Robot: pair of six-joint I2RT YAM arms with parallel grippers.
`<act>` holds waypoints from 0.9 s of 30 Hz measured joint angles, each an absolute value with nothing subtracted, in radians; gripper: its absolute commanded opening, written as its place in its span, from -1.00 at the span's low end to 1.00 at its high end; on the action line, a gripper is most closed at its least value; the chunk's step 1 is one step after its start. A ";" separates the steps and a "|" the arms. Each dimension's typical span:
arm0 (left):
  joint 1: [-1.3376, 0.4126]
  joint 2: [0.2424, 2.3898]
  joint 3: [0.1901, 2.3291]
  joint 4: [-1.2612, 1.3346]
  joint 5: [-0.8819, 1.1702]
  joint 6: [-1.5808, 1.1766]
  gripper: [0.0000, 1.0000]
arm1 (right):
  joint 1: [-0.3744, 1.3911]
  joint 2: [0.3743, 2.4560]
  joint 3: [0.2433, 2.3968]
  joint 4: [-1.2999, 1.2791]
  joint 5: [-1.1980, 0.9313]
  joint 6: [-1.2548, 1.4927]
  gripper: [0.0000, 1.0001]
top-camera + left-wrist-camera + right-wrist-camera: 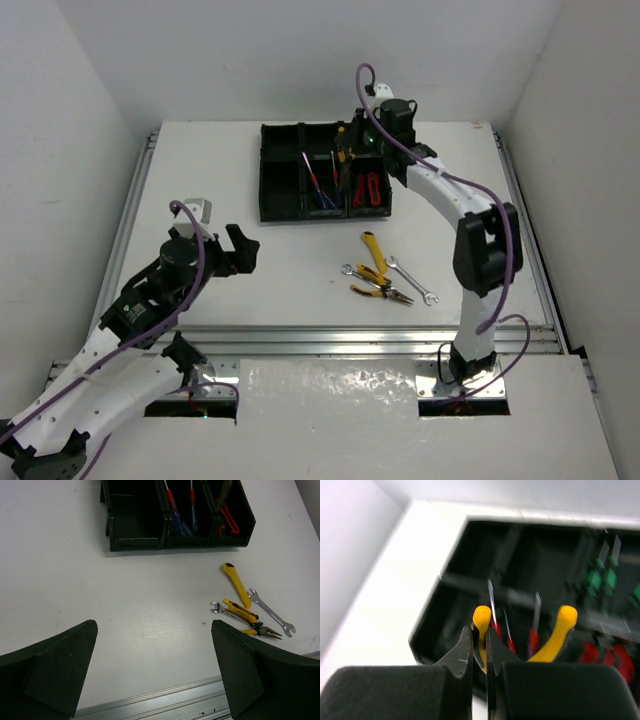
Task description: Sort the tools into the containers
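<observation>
I am looking at a white counter (250, 275) walled in white, with the black organiser tray (281, 190) sitting at its far side. From overhead, the right tool (345, 150) is hanging over the tray's far row, though I cannot tell which compartment. Its wrist camera is showing me that the fingers are pinching one handle of the yellow pliers (555, 640), with the other handle splaying free. The left tool (154, 626) is hovering over bare counter, spread wide and gripping nothing. Its camera is giving me the sharpest look at the near row: the screwdrivers (180, 510) are lying in the middle compartment and the red-handled cutters (229, 520) in the right one. On the counter nearby, the loose pliers (247, 620), a yellow-handled piece (236, 582), the long wrench (272, 612) and the small wrench (216, 607) are lying in a cluster.
</observation>
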State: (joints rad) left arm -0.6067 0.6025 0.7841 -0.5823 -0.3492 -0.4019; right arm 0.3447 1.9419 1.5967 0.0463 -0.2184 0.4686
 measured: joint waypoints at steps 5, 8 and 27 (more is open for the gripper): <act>-0.607 0.615 0.783 -0.580 -0.343 -0.402 0.95 | 0.345 2.192 1.906 0.118 -0.245 0.553 -1.00; -0.605 0.622 0.778 -0.574 -0.334 -0.402 0.96 | 0.345 2.377 2.172 0.171 -0.239 0.586 -1.00; -0.593 0.565 0.757 -0.562 -0.286 -0.401 0.99 | 0.354 2.733 2.334 0.517 -0.156 0.470 -0.85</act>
